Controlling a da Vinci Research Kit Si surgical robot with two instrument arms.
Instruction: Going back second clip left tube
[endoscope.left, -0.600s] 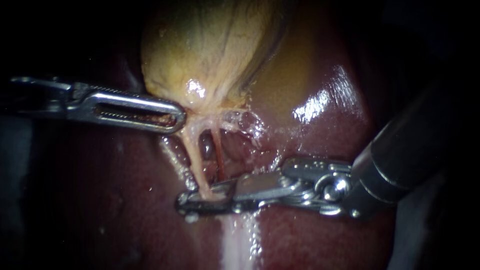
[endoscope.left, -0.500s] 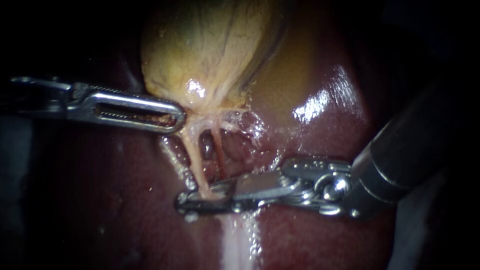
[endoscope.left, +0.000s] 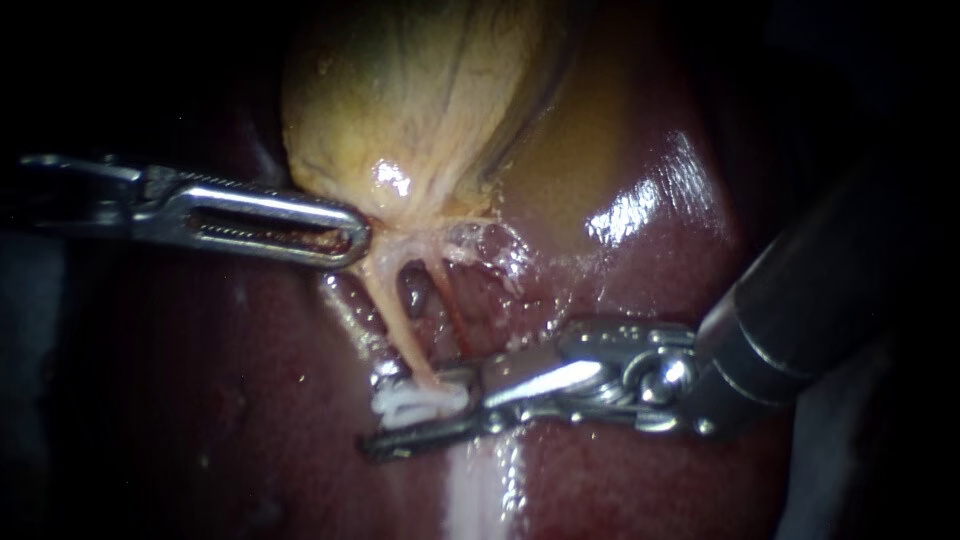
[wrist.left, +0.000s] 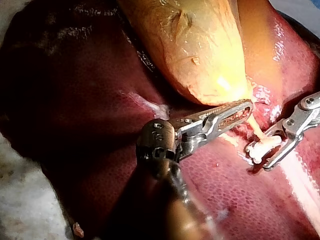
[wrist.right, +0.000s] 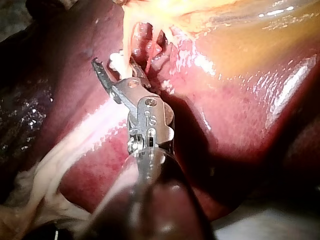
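Editor: Where does the clip (endoscope.left: 420, 403) sit?

Bench: On the left tube (endoscope.left: 395, 310), at its lower end, close against the liver (endoscope.left: 640, 470). The clip is white and lies crosswise on the pale tube. The thinner, reddish right tube (endoscope.left: 452, 315) runs just beside it. Both tubes come down from the neck of the gallbladder (endoscope.left: 420, 90).

Editor: And the right instrument (endoscope.left: 380, 420)?

Bench: Its shaft enters from the right of the endoscope view. Its jaws stand apart with a clear gap, one above the clip and one below it, gripping nothing. The left wrist view shows the same, with the clip between spread jaws.

Editor: The left instrument (endoscope.left: 355, 235)?

Bench: It reaches in from the left. Its slotted jaws are closed together on the gallbladder at the neck, just above where the two tubes part. Reddish tissue shows through the slot.

Editor: Anything else in frame?

Bench: A pale band (endoscope.left: 480, 490) of tissue runs over the dark red liver, from beneath the clip toward the near edge of the endoscope view. The two instruments do not touch, and the left tube stretches between them.
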